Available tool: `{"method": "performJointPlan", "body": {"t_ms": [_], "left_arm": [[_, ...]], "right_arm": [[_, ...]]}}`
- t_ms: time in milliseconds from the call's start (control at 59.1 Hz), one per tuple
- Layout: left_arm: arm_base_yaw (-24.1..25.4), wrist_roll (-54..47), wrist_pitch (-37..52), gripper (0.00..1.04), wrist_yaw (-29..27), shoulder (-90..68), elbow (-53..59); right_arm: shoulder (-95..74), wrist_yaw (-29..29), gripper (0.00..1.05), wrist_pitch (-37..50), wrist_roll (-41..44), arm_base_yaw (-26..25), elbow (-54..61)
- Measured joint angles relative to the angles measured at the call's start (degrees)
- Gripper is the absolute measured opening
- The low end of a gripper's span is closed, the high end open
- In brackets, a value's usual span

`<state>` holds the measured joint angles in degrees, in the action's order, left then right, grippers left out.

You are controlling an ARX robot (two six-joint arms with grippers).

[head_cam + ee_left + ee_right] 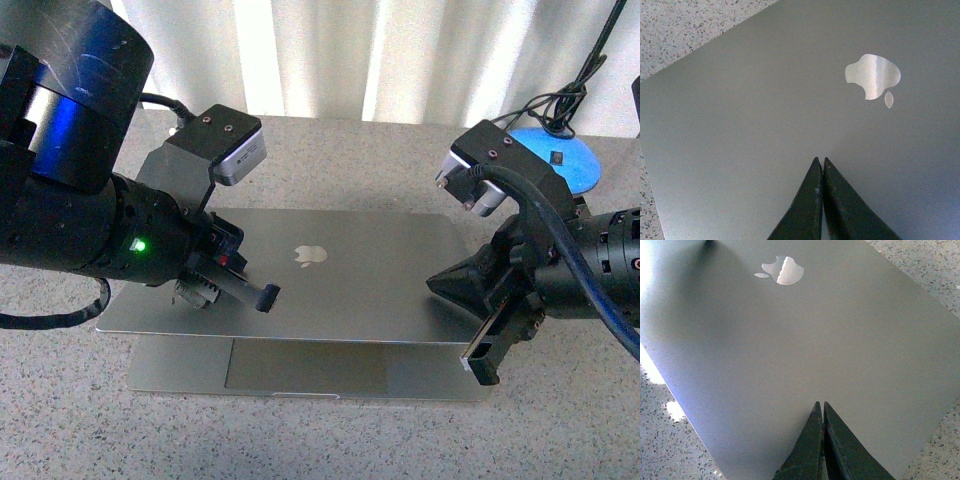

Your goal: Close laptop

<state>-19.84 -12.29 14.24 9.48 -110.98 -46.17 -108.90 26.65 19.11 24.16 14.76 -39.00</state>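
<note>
The grey laptop [340, 290] lies on the speckled table with its lid folded down almost flat. The pale apple logo [309, 254] faces up. A strip of the base with the trackpad [300, 368] shows in front of the lid's edge; keys and screen are hidden. My left gripper [268, 296] is shut, its tip on or just above the lid's left front part. My right gripper [437, 283] is shut at the lid's right side. The left wrist view has the shut gripper [820, 160] over the lid [765, 115]. The right wrist view has the shut gripper [820, 404] over the lid [840, 340].
A blue round object [560, 160] with black cables [560, 100] sits at the back right of the table [330, 440]. A pale curtain [400, 50] hangs behind the table's far edge.
</note>
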Motion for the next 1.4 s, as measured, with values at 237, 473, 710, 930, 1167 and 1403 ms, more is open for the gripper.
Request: {"method": "performJointPlan", "body": {"t_ms": [237,473,710,930,1167,1403], "left_arm": [[0.0,0.2,0.5,0.04,0.2,0.0,0.3],[0.0,0.4,1.2,0.04,0.7,-0.9,0.7],[0.0,0.6,1.8,0.04,1.0,-1.8,0.9],[0.1,0.6,2.1,0.04,1.1,-2.4,1.0],[0.2,0.6,2.0,0.04,1.2,-2.6,1.0],[0.2,0.6,2.1,0.04,1.5,-3.6,1.0]], "right_arm": [[-0.3,0.0,0.01,0.3,-0.1,0.0,0.4],[-0.9,0.3,0.01,0.5,-0.6,0.0,0.6],[-1.4,0.4,0.01,0.7,-0.7,0.0,0.8],[-2.6,0.4,0.01,0.9,-0.7,-0.2,0.9],[-3.8,0.5,0.01,1.3,-0.6,-0.8,0.9],[-5.1,0.7,0.01,1.9,-0.6,-1.4,1.0]]}}
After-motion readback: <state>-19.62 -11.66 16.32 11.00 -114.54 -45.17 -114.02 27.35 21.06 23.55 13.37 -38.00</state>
